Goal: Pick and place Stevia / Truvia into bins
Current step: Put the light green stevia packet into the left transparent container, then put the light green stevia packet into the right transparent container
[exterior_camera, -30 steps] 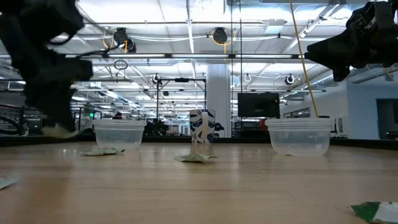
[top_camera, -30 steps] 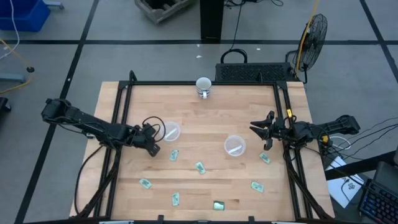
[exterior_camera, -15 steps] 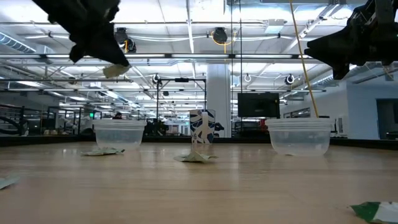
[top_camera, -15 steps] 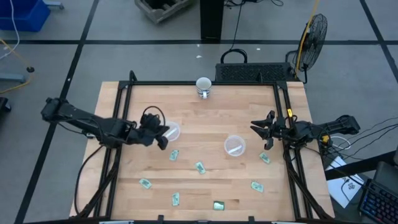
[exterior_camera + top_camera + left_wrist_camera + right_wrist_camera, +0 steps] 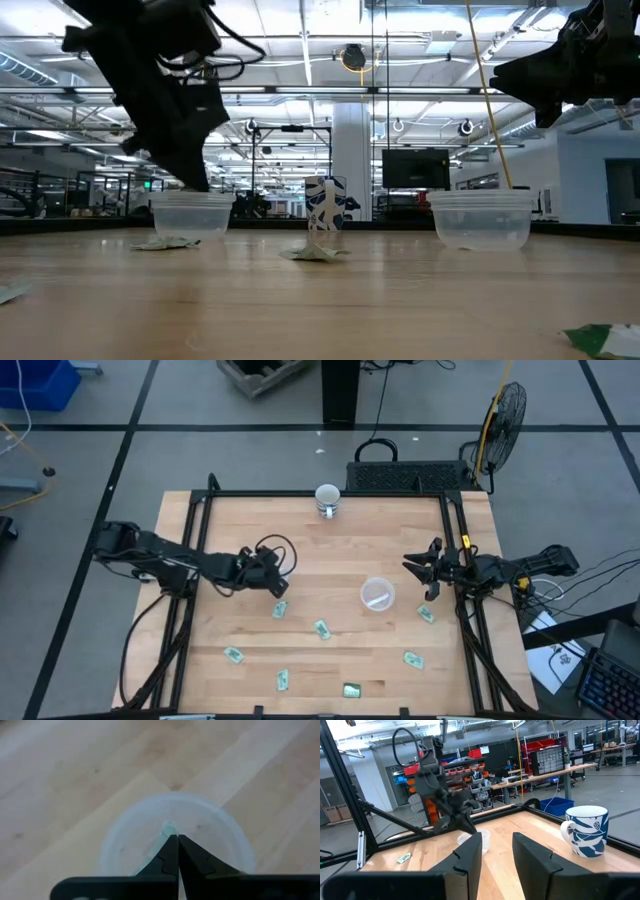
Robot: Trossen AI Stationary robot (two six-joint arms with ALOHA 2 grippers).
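Note:
My left gripper (image 5: 277, 582) hangs over the left clear cup (image 5: 220, 830), fingers pointing down and shut on a green-and-white sachet (image 5: 169, 827). In the low view it (image 5: 196, 182) reaches the cup's rim (image 5: 190, 198). The arm hides this cup in the high view. The second clear cup (image 5: 377, 594) stands right of centre. Several sachets lie flat on the wood, among them three (image 5: 279, 610), (image 5: 321, 628), (image 5: 413, 658). My right gripper (image 5: 425, 575) waits open near the table's right edge. My left gripper pinches the sachet between its two shut fingers. Only a small pale-green end (image 5: 170, 826) shows past the fingertips. The fingers come from above, pointing down. The sachet is lifted clear, over the cup's opening.
A white mug with blue print (image 5: 327, 498) stands at the far edge. A black frame rail (image 5: 330, 493) runs round the table. Loose sachets (image 5: 282, 679), (image 5: 351, 690) lie toward the near edge. Bare wood lies between the cups.
My left gripper has risen from the table left of the left cup with the sachet lifted clear in its fingers. It has moved toward the table's right over that cup, then come down to the cup's rim.

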